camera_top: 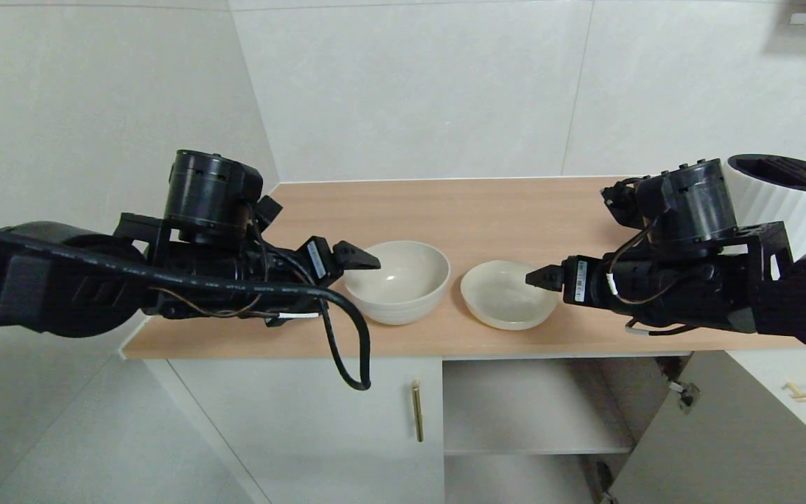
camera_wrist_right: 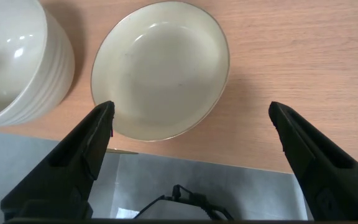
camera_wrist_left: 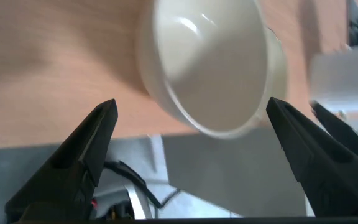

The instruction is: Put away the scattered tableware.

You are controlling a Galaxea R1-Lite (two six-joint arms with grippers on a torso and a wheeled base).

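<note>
Now the jaws of the left gripper are seen spread wide, and nothing is held between them. The right gripper is likewise opened wide and left empty. A deep bowl is framed just ahead of the left fingers, and the left fingertip is found close beside that bowl's left rim. A shallow dish is lined up ahead of the right fingers, with the right tip seen at its right edge. Both pieces are set upright, just beside each other, near the front edge of the wooden countertop. A white ribbed container is stood at the far right. Below, a cabinet compartment is left open beside a closed door with a gold handle.
</note>
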